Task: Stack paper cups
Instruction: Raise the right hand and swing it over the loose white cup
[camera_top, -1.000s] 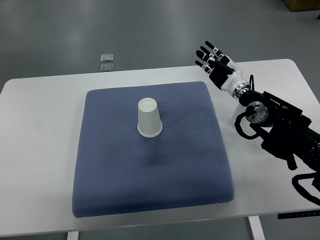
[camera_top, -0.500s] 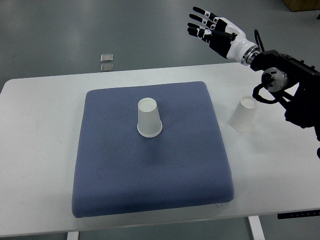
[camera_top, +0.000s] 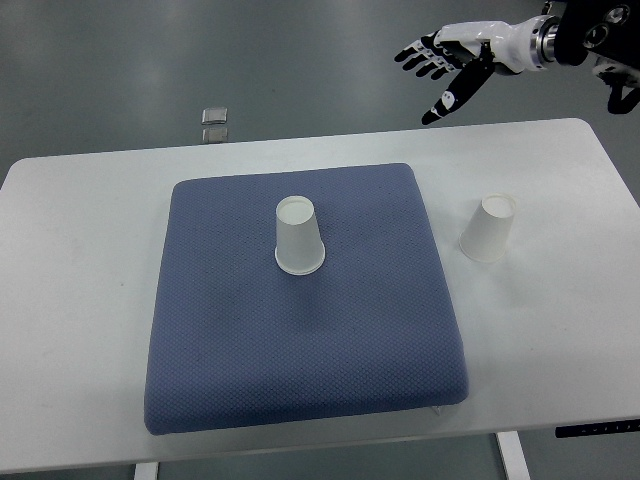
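A white bench fills most of the view, and a large blue cushion pad lies square on its middle. The right hand enters from the upper right corner, well beyond the pad's far right corner and out past the bench's far edge, above the grey floor. Its fingers are spread apart and hold nothing, pointing left and down. One paper cup stands upside down on the pad, slightly toward the far side of its middle. A second paper cup stands upside down on the bare bench just off the pad's right edge, well apart from the fingers and nearer the robot than they are. Two small grey squares lie on the floor beyond the pad's far left corner.
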